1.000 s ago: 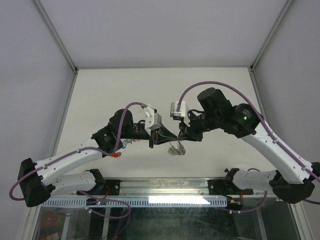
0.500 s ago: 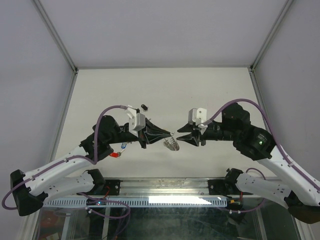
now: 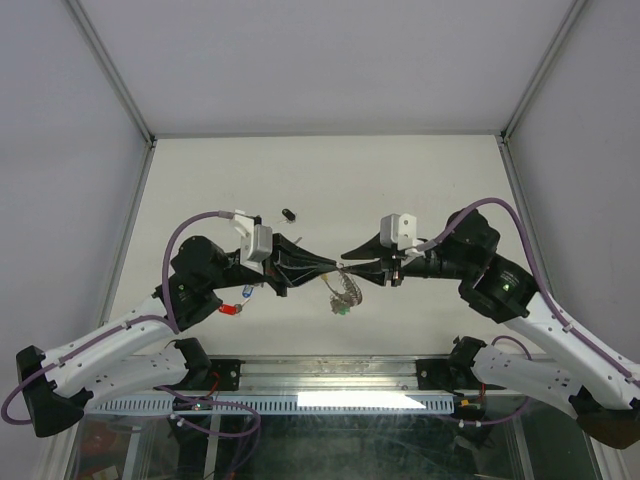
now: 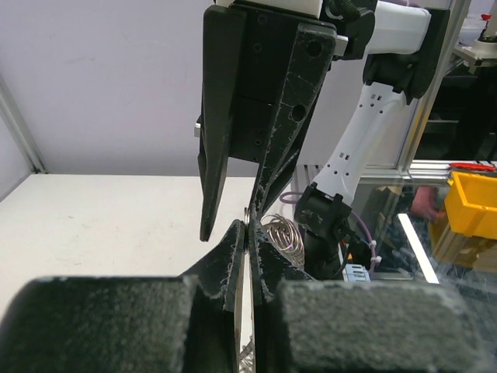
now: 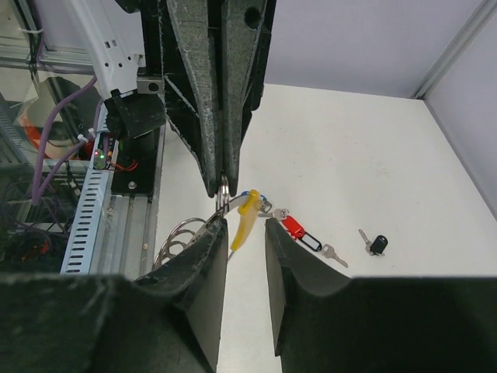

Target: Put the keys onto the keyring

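My left gripper [image 3: 330, 264] is shut on the thin silver keyring [image 5: 224, 189], held edge-on between its fingertips above the table. A yellow-tagged key [image 5: 244, 219] hangs from the ring, and a bunch of wire loops [image 3: 345, 288] with a green tag [image 3: 342, 311] dangles below it. My right gripper [image 5: 247, 237] faces the left one tip to tip and stands open, its fingertips at the ring with the yellow tag just beyond them. On the table lie a red-tagged key [image 5: 299, 231], a blue-tagged key [image 3: 247, 293] and a black-headed key [image 5: 377, 244].
Both arms meet over the near middle of the white table [image 3: 420, 180]. A metal rail [image 3: 330, 375] runs along the near edge. Enclosure posts [image 3: 110, 70] stand at the back corners.
The right gripper has opened and come back to the left fingertips. The left arm has swung out leftward and levelled, still pinching the ring. The loop bunch now hangs lower, showing a green tag.
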